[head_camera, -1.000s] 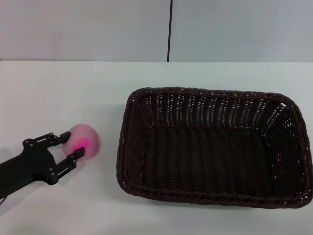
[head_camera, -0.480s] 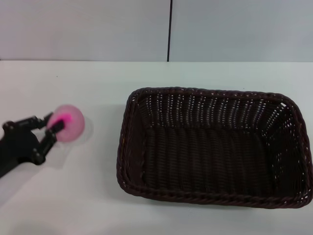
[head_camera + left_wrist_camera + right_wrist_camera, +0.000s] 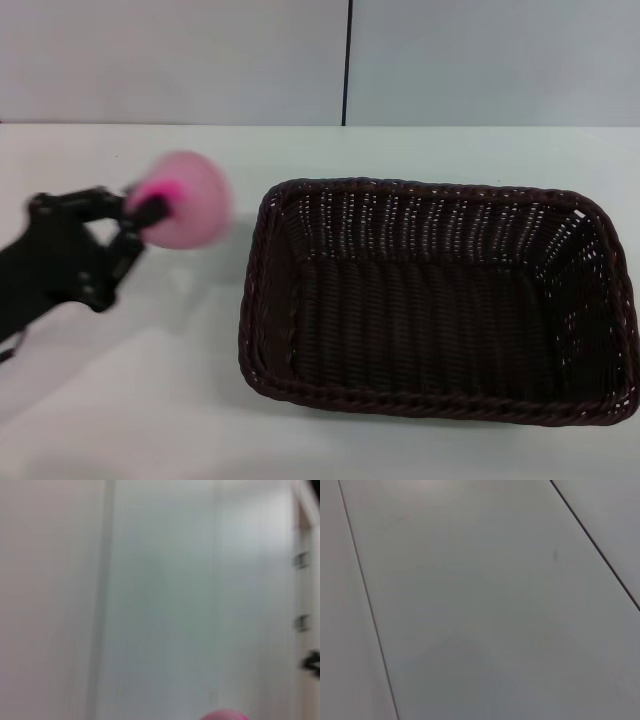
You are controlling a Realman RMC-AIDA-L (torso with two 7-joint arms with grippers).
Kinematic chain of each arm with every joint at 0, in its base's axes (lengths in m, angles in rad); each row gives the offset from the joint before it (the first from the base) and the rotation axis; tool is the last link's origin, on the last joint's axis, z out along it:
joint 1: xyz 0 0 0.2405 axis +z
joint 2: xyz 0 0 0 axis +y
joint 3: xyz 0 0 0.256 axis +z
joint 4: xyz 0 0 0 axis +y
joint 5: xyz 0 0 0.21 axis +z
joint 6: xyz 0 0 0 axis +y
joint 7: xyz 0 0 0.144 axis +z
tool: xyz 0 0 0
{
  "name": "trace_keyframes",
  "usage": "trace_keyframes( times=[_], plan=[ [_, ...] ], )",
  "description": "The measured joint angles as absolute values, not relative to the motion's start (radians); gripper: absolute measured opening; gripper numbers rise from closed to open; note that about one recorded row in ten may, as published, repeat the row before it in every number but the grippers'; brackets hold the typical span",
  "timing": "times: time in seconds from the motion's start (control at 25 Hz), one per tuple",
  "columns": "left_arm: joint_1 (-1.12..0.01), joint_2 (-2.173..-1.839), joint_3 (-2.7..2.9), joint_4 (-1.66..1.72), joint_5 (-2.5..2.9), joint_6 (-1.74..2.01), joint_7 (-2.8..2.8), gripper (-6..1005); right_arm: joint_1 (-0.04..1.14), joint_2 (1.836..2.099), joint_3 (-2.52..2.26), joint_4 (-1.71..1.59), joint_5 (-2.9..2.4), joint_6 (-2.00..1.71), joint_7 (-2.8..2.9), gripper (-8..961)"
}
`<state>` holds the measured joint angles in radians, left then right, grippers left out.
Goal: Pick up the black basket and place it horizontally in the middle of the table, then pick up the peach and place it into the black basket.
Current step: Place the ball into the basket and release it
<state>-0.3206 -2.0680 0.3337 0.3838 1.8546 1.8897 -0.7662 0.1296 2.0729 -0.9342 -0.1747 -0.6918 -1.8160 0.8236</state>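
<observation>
The left arm reached in from the left edge of the head view, its black forearm angled up and toward the right, raised above the table (image 3: 150, 380). The left gripper (image 3: 148, 212) was clamped on the peach (image 3: 188, 200), one finger across the fruit's near side and the other behind it, holding it in the air to the left of the black basket (image 3: 262, 300). The right arm and its gripper were outside every view.
</observation>
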Motion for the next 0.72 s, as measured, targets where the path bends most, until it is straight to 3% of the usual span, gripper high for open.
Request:
trace_keyframes(
  times=[0.36,0.6,0.68,0.72],
  plan=[
    [-0.412,-2.077,0.497,0.239,1.853,1.849,-0.759,88,0.133,2.076,-0.943,-0.173,-0.698,-1.818,0.824,555],
    [-0.431,-2.077,0.505,0.139,1.857,1.798,-0.676,239,0.135,2.075,-0.943,-0.172,-0.699,-1.818,0.824,554],
    [-0.441,-2.078,0.511,0.103,1.86,1.778,-0.641,445,0.14,2.074,-0.941,-0.172,-0.699,-1.817,0.823,555],
    [-0.441,-2.078,0.511,0.103,1.86,1.778,-0.641,462,0.142,2.073,-0.939,-0.172,-0.699,-1.817,0.821,555]
  ],
)
